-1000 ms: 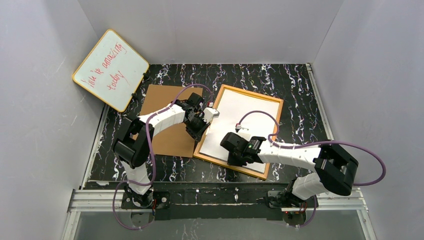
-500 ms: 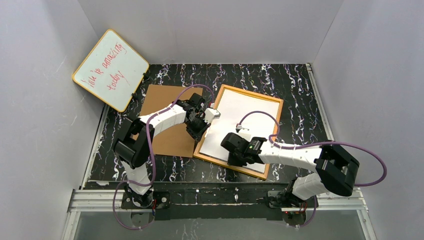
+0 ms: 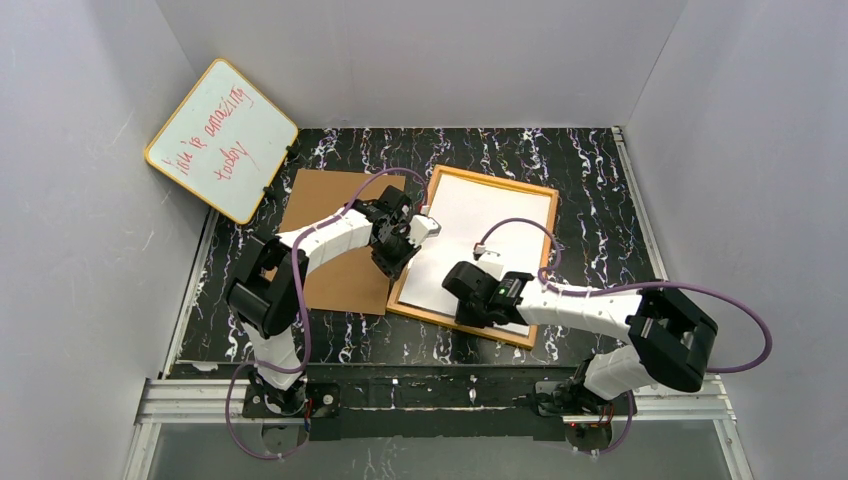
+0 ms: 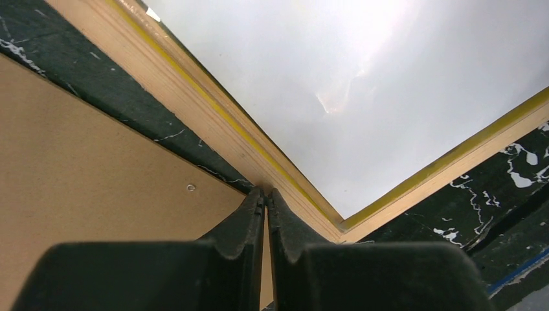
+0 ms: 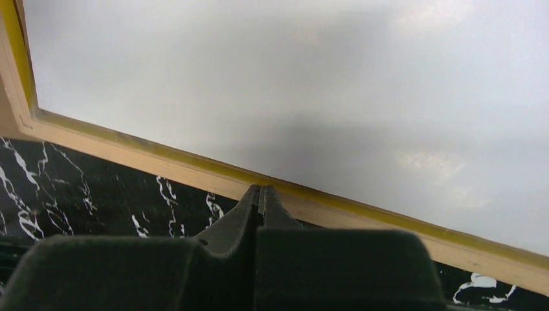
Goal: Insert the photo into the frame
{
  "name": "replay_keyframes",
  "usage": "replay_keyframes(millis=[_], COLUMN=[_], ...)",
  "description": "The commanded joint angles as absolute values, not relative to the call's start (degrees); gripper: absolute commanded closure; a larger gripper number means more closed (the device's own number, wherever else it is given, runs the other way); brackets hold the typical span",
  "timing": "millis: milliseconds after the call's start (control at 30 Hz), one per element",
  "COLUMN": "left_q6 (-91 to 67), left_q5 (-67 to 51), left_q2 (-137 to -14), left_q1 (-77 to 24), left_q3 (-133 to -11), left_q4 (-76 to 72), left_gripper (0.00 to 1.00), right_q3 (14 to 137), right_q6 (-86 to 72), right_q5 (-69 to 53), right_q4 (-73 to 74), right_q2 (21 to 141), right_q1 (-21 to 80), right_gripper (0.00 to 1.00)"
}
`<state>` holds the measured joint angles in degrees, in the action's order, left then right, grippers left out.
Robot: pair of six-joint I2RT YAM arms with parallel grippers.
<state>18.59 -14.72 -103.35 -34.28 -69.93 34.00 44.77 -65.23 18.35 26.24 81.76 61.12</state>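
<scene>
Fingers (image 4: 241, 228) of the left gripper (image 4: 265, 195) are pressed together with nothing between them, their tips against the outer side of the frame's (image 4: 213, 123) left rail, close to its near corner. Under that wrist lies the brown backing board (image 3: 320, 195), just beside the frame. The frame rests flat on the table (image 3: 600, 220), back side up. The photo (image 3: 470, 215) lies inside it, white back upward, filling the opening. The right gripper (image 5: 260, 191) is likewise closed on nothing, its tips meeting the near rail from the outside.

The step in hand looks like squaring the frame up with the print already seated in it. To do it well, I would keep both sets of tips low on the wood and push gently. The left tips should stay still, so that the near push turns the frame against them until it sits square. The tips should keep off the paper, which would likely crease or lift out of the recess. The backing board should be left where it is, ready to go on top.

The left arm reaches forward and bends rightward over the backing board, wrist turned toward the rail. The right arm stretches low and leftward from its base, with its purple cable (image 3: 520, 225) looping above the photo
</scene>
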Motion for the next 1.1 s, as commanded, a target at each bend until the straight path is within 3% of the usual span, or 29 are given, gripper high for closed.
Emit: replay_keyframes(millis=[0, 800, 1067], left_q6=[19.47, 22.18, 23.52], left_q5=[-13.45, -11.76, -10.25], left_q2=[-105.20, -106.69, -107.11], left_q1=[-35.16, -35.57, -36.20], left_q3=[-67.28, -66.24, -65.38], left_q4=[38.33, 37.74, 37.50], left_gripper=[0.96, 1.00, 1.00], right_q3=[41.20, 39.46, 39.57], right_q6=[-63.93, -58.64, -59.21], right_q5=[32.96, 30.53, 29.39], right_q4=[21.26, 15.44, 13.94], right_q2=[85.75, 80.17, 84.11], right_q1=[57.76, 57.70, 57.61], right_gripper=[0.96, 0.95, 0.95])
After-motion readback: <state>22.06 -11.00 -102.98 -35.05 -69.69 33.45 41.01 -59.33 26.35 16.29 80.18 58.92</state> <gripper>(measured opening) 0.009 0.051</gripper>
